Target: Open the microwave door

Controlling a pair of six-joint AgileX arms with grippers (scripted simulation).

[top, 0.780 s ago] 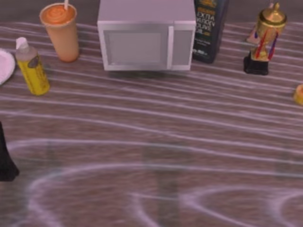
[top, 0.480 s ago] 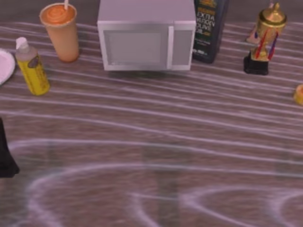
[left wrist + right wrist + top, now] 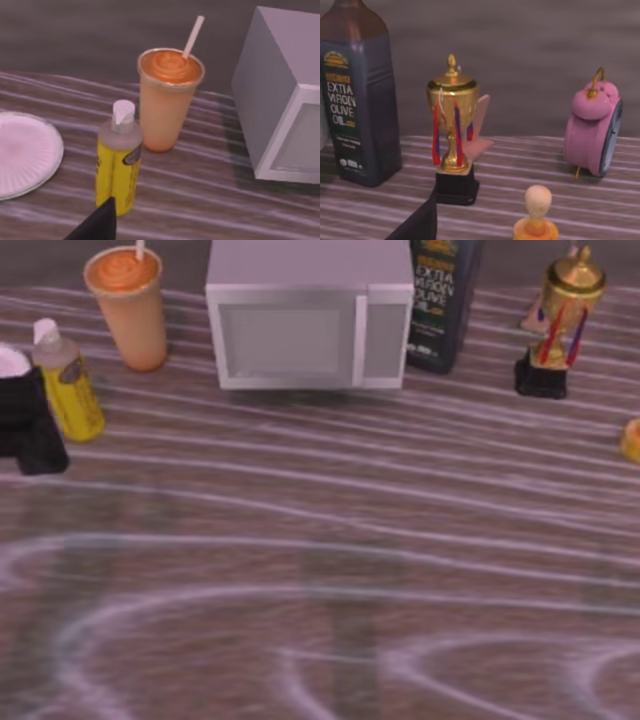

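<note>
The pale grey microwave (image 3: 305, 310) stands at the back middle of the table. Its door (image 3: 285, 340) lies flat and closed, with the white vertical handle (image 3: 360, 340) at its right edge beside the control strip. My left gripper (image 3: 35, 440) is a black shape at the table's left edge, right next to the yellow bottle (image 3: 68, 385) and far to the left of the microwave. The left wrist view has the microwave (image 3: 280, 90) from its side. My right gripper (image 3: 420, 222) is outside the top view; only a dark part of it appears in the right wrist view, before the trophy (image 3: 452, 130).
An orange drink cup (image 3: 130, 305) with a straw stands left of the microwave, and a white plate (image 3: 8, 362) peeks out behind my left gripper. The dark olive-oil bottle (image 3: 440, 300) touches the microwave's right side. Further right are the trophy (image 3: 560, 325), a small orange peg (image 3: 632, 438) and a pink alarm clock (image 3: 592, 130).
My left gripper has moved from the lower left edge toward the back of the table and now sits beside the yellow bottle, covering most of the plate. The microwave door has not moved.
</note>
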